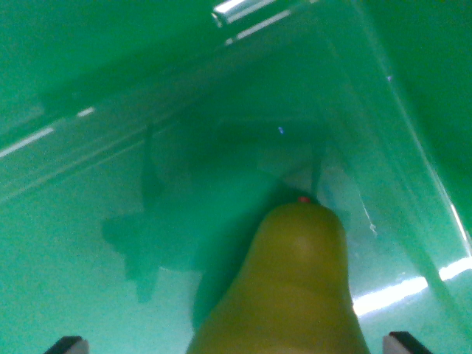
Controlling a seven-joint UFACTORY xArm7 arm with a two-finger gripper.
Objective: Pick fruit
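fruit: yellow-green pear (291, 287), narrow neck end pointing away from the camera, small red spot at the tip. Fills the bottom centre of the wrist view, runs off the lower edge.
location: inside a green bin (110, 243), pear lying on or just above the glossy floor, can't tell which. Near the corner where two walls meet, closer to the wall on the wrist view's right.
gripper: gripper (236, 346), only the two fingertips (68, 344) show, at the bottom corners of the frame. They sit well apart with the pear body between them, so the jaws look spread wide. No visible contact with the fruit.
surroundings: dark shadow of the arm on the floor on the wrist view's left of the pear. Bright light streaks on the walls and rim. No other fruit visible.
step: my read is approach/straddle, grasp not made yet.
next move: likely close on the pear's wide body, which is out of frame, so centring can't be checked. Then lift straight up, minding the right wall.
risk: smooth tapered skin, could squirt forward toward the corner if pinched too near the neck.
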